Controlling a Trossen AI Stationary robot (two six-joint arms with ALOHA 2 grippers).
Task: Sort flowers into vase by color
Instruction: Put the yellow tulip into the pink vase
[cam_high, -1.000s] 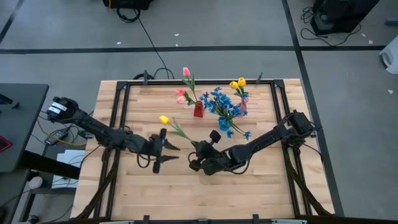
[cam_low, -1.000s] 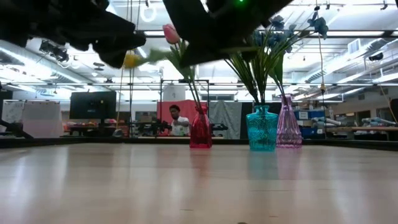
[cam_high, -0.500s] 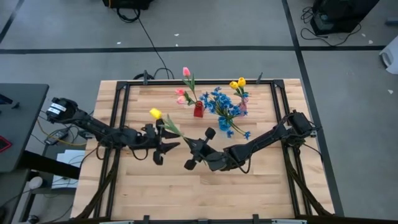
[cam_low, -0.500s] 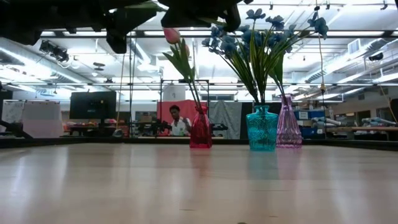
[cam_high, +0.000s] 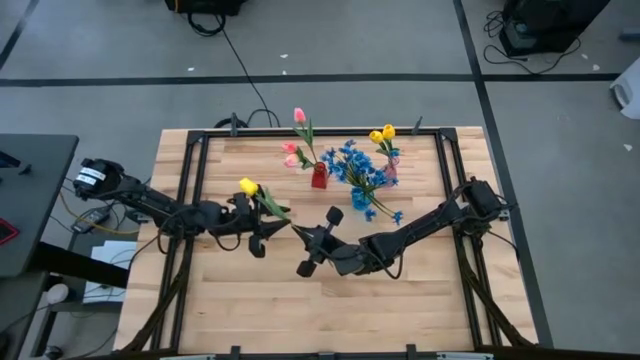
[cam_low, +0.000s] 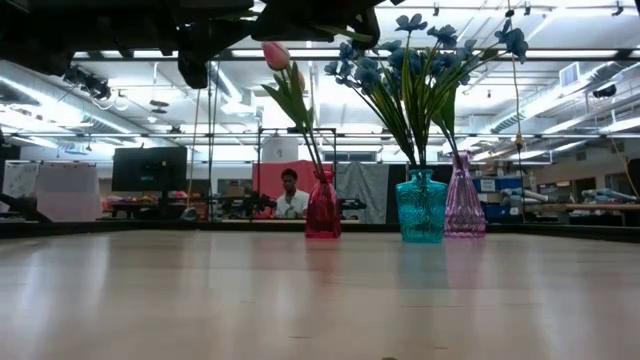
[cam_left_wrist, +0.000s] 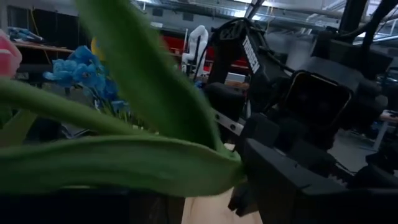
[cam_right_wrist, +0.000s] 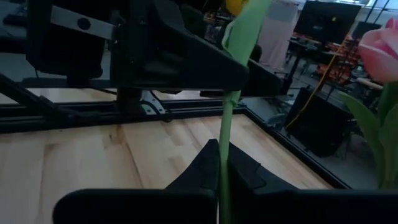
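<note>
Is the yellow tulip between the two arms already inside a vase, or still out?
Out. The yellow tulip is in the air over the table, its stem pinched by the shut right hand, away from the vases.

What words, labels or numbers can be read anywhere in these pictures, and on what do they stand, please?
None can be read.
White label on the left arm: text too small to read.
White strip on the dark arm housing in the left wrist view: print too blurred to read.

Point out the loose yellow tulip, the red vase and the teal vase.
Yellow artificial tulip on green stem (cam_high: 248, 185): high view, on the yellow bloom.
Red glass vase (cam_low: 322, 212): low view, on the vase's belly.
Teal glass vase (cam_low: 421, 210): low view, on the vase's body.
</note>
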